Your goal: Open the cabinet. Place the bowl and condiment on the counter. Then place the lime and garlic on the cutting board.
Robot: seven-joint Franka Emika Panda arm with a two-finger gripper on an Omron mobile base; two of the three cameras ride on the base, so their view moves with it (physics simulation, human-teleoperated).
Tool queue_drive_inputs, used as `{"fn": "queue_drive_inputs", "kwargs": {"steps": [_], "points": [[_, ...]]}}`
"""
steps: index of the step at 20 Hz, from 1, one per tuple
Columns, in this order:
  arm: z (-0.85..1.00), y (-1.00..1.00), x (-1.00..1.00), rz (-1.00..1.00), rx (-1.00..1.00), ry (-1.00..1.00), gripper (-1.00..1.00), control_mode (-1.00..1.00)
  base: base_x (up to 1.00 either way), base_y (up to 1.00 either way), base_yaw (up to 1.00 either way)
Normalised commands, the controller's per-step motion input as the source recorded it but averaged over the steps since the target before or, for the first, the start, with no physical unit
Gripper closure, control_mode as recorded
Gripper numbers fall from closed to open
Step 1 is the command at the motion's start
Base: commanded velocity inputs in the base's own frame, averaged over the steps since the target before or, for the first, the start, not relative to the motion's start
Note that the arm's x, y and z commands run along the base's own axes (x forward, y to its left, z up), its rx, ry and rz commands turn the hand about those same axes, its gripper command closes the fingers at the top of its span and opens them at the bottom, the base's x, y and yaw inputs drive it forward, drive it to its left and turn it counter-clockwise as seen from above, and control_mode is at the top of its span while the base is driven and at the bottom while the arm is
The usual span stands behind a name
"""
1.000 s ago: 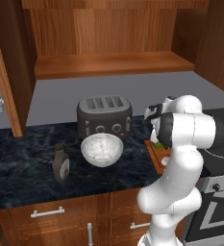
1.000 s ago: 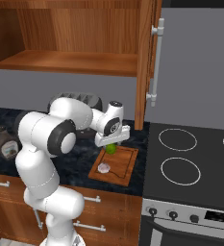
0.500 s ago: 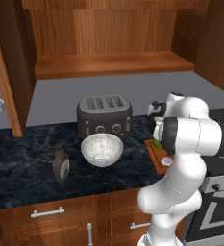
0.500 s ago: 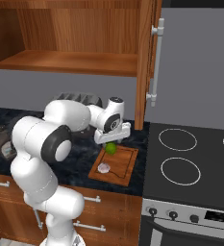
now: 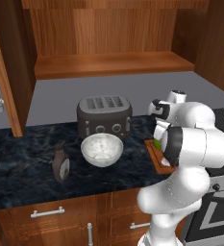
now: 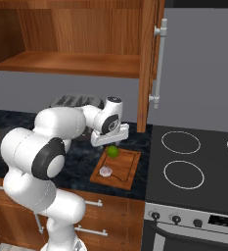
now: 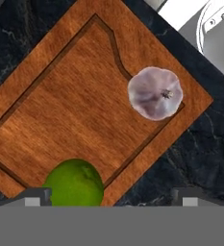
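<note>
1. My fingers [image 7: 111,196] stand apart, two small dark tips with the lime [image 7: 74,185] between them, just beside one tip, not gripped.
2. That lime is a smooth, bright green ball resting on the cutting board [image 7: 60,105], on its grooved rim at one edge.
3. The garlic [image 7: 155,92] lies near the opposite edge of the same board, a pale bulb with a purplish tinge and a small dark stem mark, apart from the lime.
4. The board is a flat rectangle of reddish-brown wood with visible grain and a groove running around its edge.
5. It lies on the bench [image 5: 27,163], dark blue-black marbled stone with pale veins, beside the black stovetop [image 6: 193,162].
6. Farther along the bench stands the bowl [image 5: 102,149], round, deep and whitish-grey marbled, just in front of a dark toaster [image 5: 104,116].
7. The condiment [image 5: 61,164], a bulbous dark brown bottle with a narrow neck, stands upright near the bowl.
8. Above, the cabinet [image 6: 149,59] stands open, its reddish wooden shelf [image 5: 108,63] bare.
</note>
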Motion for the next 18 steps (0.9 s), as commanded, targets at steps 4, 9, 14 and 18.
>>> {"fn": "queue_drive_inputs", "kwargs": {"steps": [4,9,14,18], "points": [[0.16,0.3,-0.24,-0.05,0.0,0.0,-1.0,-1.0,0.0,0.0,0.0],[0.17,0.29,-0.31,-0.06,0.0,0.0,-1.0,-1.0,0.0,0.0,0.0],[0.24,0.26,-0.37,-0.06,0.0,0.0,-1.0,-1.0,0.0,0.0,0.0],[0.29,0.26,-0.46,-0.06,0.0,-0.01,-1.0,-1.0,0.0,0.0,0.0]]}}
